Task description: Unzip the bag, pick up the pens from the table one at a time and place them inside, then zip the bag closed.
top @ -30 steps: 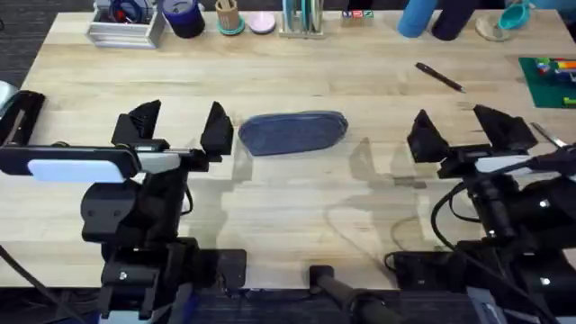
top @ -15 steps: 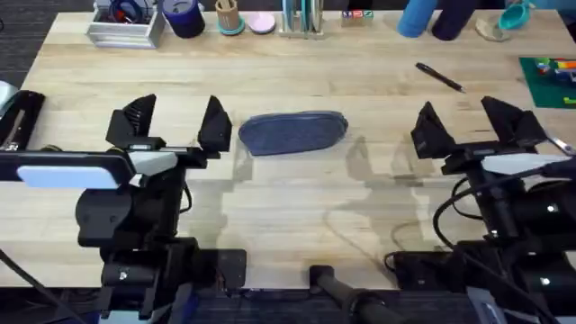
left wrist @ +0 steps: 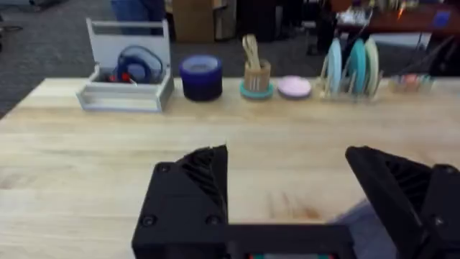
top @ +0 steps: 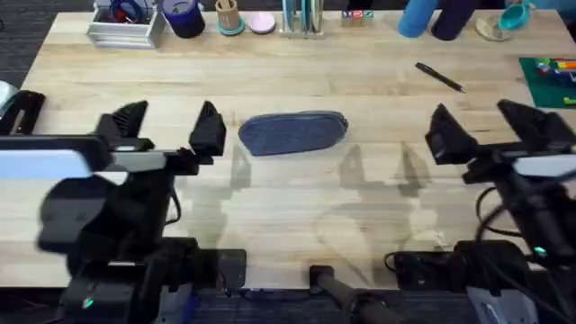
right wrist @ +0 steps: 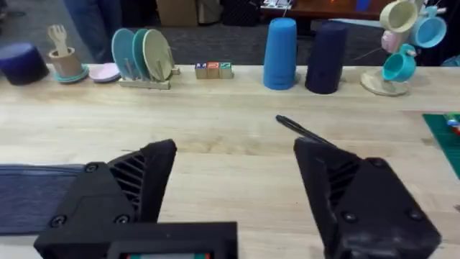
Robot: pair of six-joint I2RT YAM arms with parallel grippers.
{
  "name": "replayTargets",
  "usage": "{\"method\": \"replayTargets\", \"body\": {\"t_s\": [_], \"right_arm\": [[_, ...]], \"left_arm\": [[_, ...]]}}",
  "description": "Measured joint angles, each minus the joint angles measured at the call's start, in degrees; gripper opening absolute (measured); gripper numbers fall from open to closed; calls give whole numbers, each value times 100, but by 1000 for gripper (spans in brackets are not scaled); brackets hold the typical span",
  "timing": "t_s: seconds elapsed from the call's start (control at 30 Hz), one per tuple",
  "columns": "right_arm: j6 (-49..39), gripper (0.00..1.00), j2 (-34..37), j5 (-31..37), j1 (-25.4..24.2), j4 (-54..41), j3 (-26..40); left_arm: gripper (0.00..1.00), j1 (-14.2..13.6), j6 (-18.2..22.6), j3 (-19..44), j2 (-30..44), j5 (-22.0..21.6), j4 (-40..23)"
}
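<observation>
Left gripper (top: 169,128): fingers spread, empty, hovering at 9 o'clock of the bag (top: 292,132), just beside its end. Right gripper (top: 493,126): fingers spread, empty, at 3 o'clock of the bag, well apart. Bag: blue-grey, zipped, lying lengthwise mid-table (top: 297,85). Pen (top: 439,76): black, at 2 o'clock of the bag, beyond the right gripper. Clutter lines the far edge.

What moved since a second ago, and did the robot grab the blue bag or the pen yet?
Both arms swung outward: the left gripper slid a little left, away from the bag, and the right gripper slid right. Both are open and hold nothing. The bag and the pen stayed where they were on the table.
</observation>
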Motion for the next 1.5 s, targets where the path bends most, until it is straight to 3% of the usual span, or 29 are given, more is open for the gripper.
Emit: {"method": "replayTargets", "body": {"t_s": [0.17, 0.3, 0.9, 1.2, 1.5], "right_arm": [[0, 996, 293, 0, 0, -632, 744], [2, 995, 888, 0, 0, -1125, 1408], [22, 996, 4134, -261, 0, -3268, 4373], [22, 995, 5408, -302, 0, -4363, 5403], [24, 996, 6088, -302, 0, -4567, 5540]], "left_arm": [[993, 0, -406, 617, 258, -125, -135], [992, 0, -619, 1252, 754, -175, -668], [993, 0, -766, 4245, 3516, -144, -3343], [993, 0, -766, 5036, 4661, -7, -4287], [993, 0, -766, 5113, 5124, 140, -4438]]}}
